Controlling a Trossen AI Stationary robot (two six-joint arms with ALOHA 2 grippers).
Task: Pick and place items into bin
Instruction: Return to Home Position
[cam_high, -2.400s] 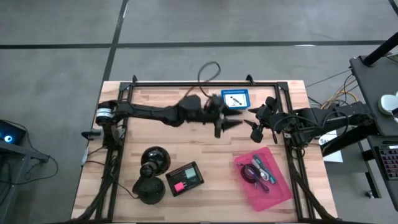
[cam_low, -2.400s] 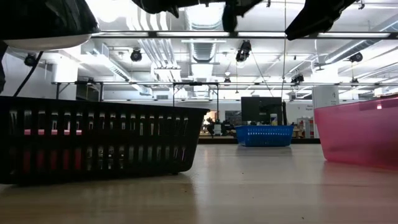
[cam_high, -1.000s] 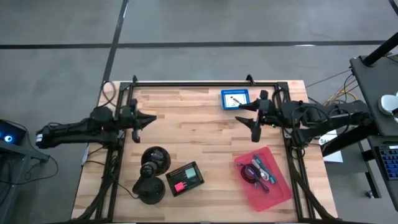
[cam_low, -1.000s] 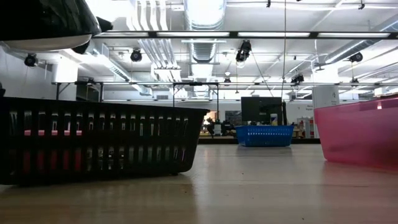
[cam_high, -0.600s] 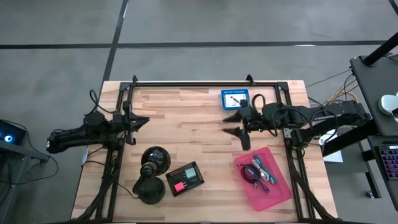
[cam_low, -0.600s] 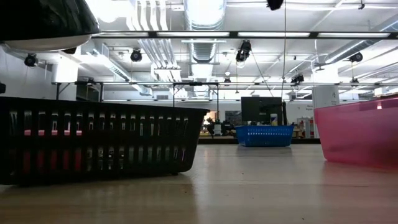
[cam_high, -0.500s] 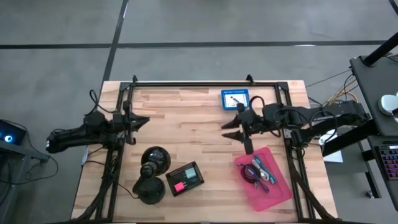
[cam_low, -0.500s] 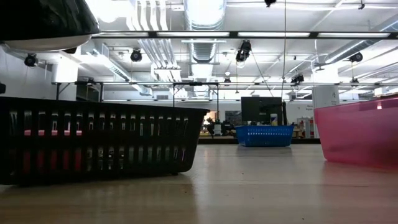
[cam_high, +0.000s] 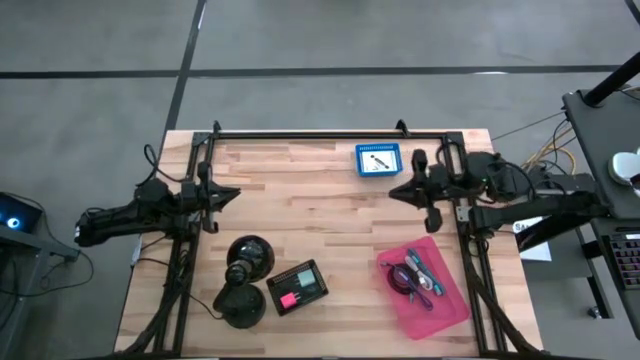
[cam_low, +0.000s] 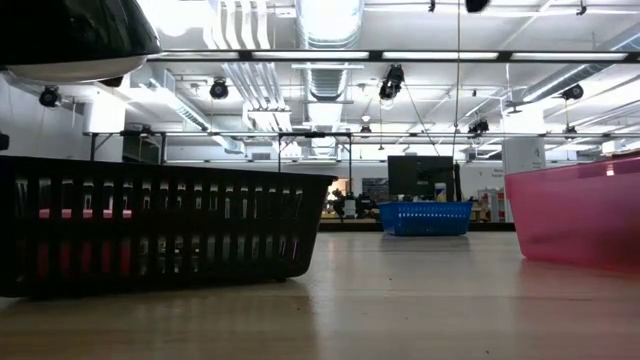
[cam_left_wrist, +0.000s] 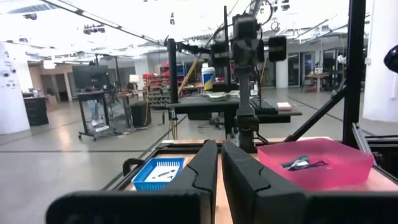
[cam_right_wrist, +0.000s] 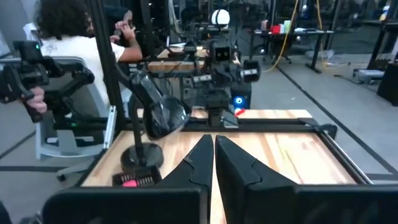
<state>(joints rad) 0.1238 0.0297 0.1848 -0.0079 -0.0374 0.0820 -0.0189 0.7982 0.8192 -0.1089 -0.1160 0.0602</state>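
— Any lettering you can make out?
— None that reads. In the high view, upper middle, the blue bin holds a white packet with a dark mark on it, too small to tell.
— And the bin walls up close?
— In the low view, the black bin at left and the pink bin at right show no legible print.

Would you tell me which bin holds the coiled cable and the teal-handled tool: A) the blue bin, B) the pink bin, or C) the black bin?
B: the high view shows the coiled cable and teal-handled tool lying inside the pink bin.
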